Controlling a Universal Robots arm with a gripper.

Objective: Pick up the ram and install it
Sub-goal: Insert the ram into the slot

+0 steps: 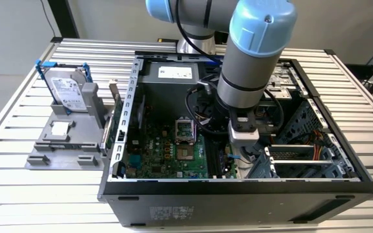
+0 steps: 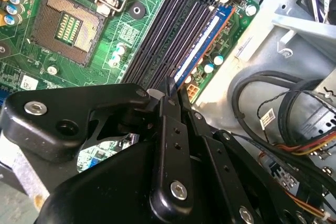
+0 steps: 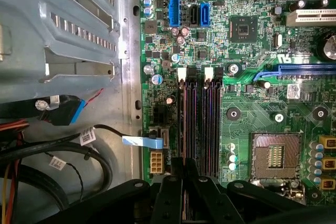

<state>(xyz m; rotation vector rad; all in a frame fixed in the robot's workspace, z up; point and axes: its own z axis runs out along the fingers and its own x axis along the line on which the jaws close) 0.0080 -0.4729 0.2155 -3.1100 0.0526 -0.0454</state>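
I see a green motherboard [image 3: 252, 108] with black memory slots [image 3: 212, 129]; the ram [image 2: 202, 45] shows blue with a white label. The arm [image 1: 251, 63] is grey with pale-blue caps. The hard drive [image 1: 66, 90] has a silver label and a blue frame [image 1: 42, 68]; the ribbed table [image 1: 18, 194] is silver.

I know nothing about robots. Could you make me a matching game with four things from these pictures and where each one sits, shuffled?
Things:
1. the ram
2. hard drive
3. processor socket
4. gripper

Places:
A. on the grey stand outside the case
B. over one end of the memory slots
C. in the slot nearest the motherboard's edge
D. on the motherboard, beside the slots

Pairs: 1-C, 2-A, 3-D, 4-B
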